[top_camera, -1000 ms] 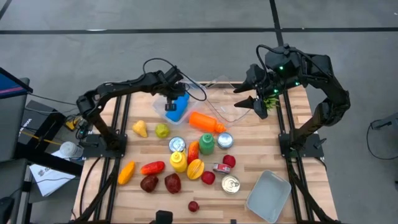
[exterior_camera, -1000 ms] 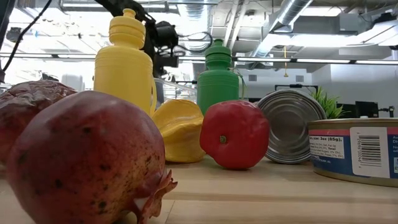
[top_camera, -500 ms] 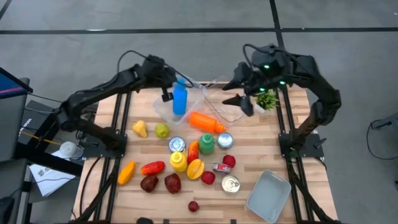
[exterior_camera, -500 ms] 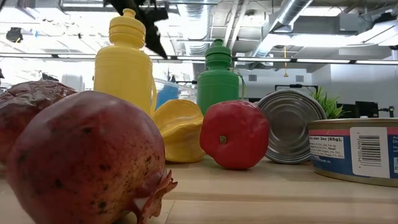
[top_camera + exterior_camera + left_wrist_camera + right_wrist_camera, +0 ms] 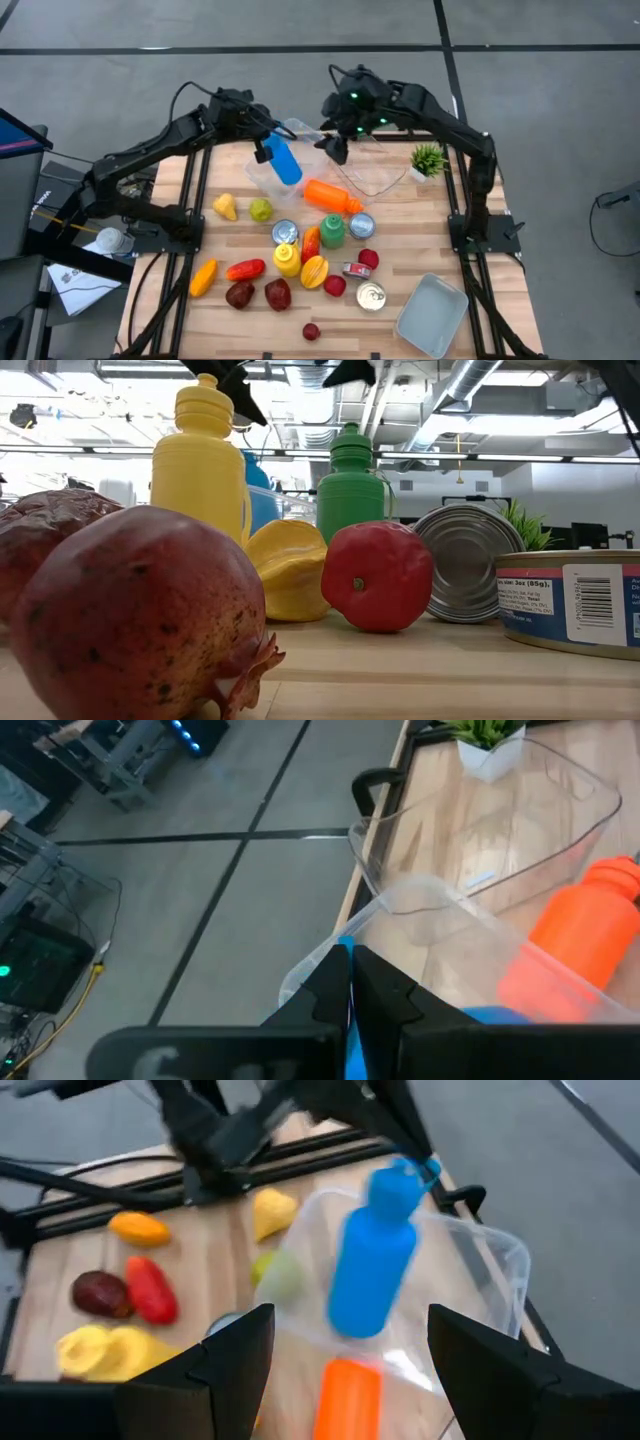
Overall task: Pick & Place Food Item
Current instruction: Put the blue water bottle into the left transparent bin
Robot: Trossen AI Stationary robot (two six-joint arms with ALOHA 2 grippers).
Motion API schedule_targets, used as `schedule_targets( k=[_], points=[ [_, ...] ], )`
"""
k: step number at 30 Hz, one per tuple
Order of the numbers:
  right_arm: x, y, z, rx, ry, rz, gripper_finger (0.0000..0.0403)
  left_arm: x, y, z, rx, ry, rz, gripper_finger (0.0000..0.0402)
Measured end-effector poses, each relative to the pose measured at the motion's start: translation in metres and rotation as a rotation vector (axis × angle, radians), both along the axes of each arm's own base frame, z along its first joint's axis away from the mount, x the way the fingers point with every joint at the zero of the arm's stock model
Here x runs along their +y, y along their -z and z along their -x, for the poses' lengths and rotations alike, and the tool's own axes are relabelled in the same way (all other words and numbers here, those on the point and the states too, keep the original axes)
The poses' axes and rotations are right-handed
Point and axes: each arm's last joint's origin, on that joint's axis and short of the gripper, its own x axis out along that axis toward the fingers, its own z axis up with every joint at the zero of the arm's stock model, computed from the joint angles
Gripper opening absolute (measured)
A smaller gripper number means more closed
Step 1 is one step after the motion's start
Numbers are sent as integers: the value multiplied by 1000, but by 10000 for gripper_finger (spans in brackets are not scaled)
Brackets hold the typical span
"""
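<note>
Holding the blue bottle (image 5: 283, 160) by its cap, my left gripper (image 5: 265, 150) keeps it tilted above the clear bins (image 5: 370, 170). My right gripper (image 5: 333, 146) hangs spread nearby. An orange bottle (image 5: 332, 196) lies just beside.

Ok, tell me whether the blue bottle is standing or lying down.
Neither: the blue bottle hangs tilted over the clear container, its cap pinched in the shut left gripper.

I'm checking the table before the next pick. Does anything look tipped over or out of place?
The orange bottle lies on its side, its end under the clear tub. The blue bottle hangs tilted over the same tub, pinched at its cap by the left gripper.
</note>
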Motion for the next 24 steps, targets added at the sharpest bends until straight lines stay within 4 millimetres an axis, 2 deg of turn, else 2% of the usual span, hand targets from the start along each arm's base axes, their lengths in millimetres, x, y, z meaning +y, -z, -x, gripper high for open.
schedule_targets(
  k=[4,11,20,24],
  points=[
    [-9,15,-11,33,-37,-26,254,-1,2,-4,6,11,4,1],
    [-20,29,-25,-16,-189,-104,255,-2,1,-3,3,12,2,1],
    [-41,50,-52,-86,-240,-25,266,-5,0,-2,0,22,1,0],
    [-47,71,-66,-61,-266,-25,267,-9,-4,1,-12,32,-4,0]
  ],
)
